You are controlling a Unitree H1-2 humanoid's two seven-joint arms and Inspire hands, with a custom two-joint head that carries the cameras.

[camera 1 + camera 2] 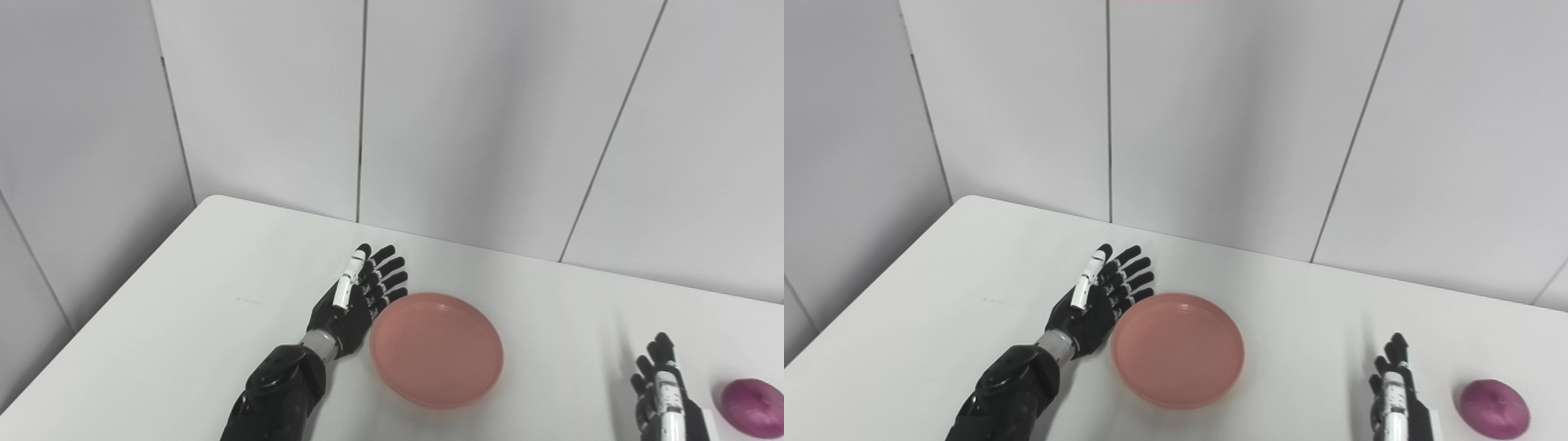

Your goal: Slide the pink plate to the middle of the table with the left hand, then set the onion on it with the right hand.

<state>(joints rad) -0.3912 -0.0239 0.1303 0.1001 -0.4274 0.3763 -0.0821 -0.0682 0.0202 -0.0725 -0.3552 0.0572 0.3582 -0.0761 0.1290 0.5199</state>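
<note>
Beside the plate, left robot hand (358, 300): flat and edge-on, fingers straight and spread a bit, holding nothing. Palm faces the plate's left rim, touching it or just beside it, hard to say which.
Why it's held that way: looks like a push pose. A flat palm against the rim shoves the plate sideways with no grip needed, pretty sensible for a slide.
Pink plate (436, 349): sitting flat on the bench, roughly mid-bench already by the look of it, so the slide seems about done or close to it.
What's in the plate: nothing, totally bare inside. Shallow with a low raised rim, which should stop a round thing rolling off.
Right robot hand (1393, 389): low at the bottom edge, fingers pointing up and apart, holding nothing. Seems to be waiting its turn.
Onion (1494, 399): purple-red, resting on the bench just beside the right robot hand, on its outer side, not touching. Well apart from the plate.
Bench (202, 294): white, against grey wall panels.
Still to do: onion grab and drop onto the plate hasn't begun.
</note>
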